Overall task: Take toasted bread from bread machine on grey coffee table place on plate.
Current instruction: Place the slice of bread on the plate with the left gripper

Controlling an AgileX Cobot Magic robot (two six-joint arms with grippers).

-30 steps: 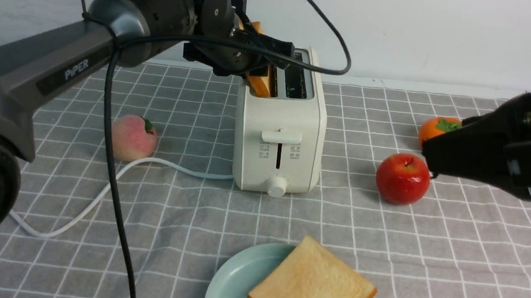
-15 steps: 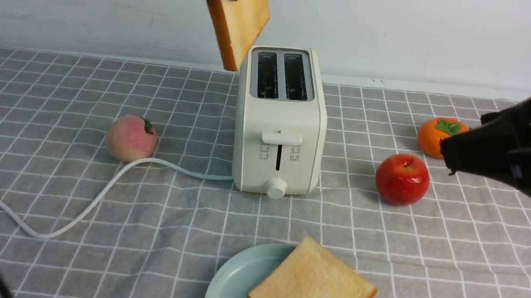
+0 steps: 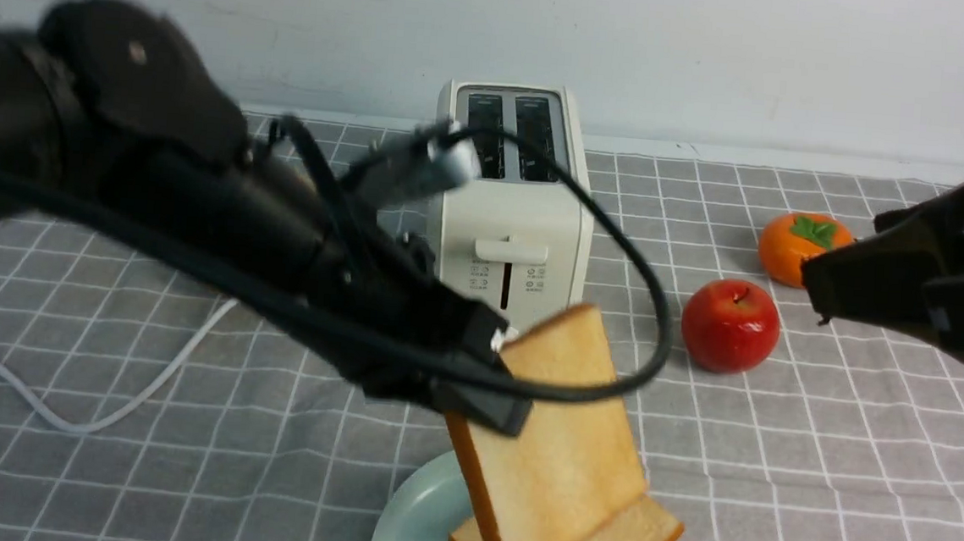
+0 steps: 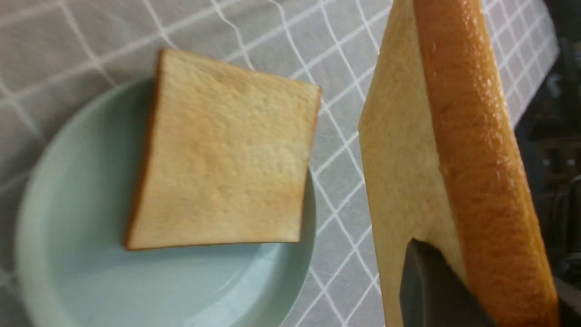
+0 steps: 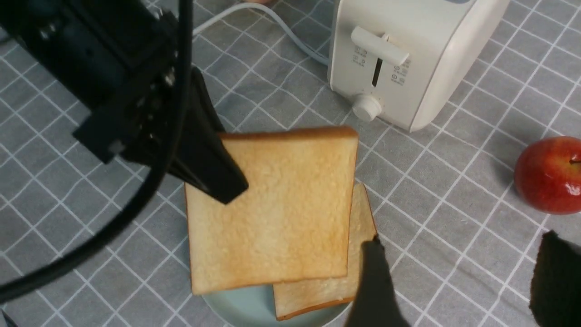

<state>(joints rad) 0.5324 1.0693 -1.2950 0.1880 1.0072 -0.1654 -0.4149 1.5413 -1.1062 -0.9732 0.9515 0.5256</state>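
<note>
Between the jaws of the left gripper point(image 3: 496, 369), one slice of toasted bread point(image 3: 559, 446) was clamped near its edge. The slice extended from the fingertips toward the near side and the right, tilted, with its broad face exposed. It was held above the plate point(image 3: 422, 521). The second slice point(image 4: 227, 154) lay on the plate, its corner reaching over the rim; in the left wrist view the two slices were apart. The right gripper point(image 5: 458, 277) stood wide, with nothing between its fingers, at the right of the scene.

Compared with the frame half a second before, the held slice had moved from above and left of the bread machine point(image 3: 509, 247) to the near side, over the plate. The left arm point(image 3: 225, 176) had come into the middle of the scene and covered most of the peach point(image 3: 301, 166). The second slice, the plate and the bread machine had not changed position.

The grey coffee table point(image 3: 774, 461) carried a white grid pattern. The bread machine stood upright at the far middle, both slots free of bread, its white cord point(image 3: 178, 368) running left. To its right lay a red apple point(image 3: 730, 326), with an orange persimmon point(image 3: 804, 246) beyond it. A plain pale wall point(image 3: 760, 61) closed the far side.
</note>
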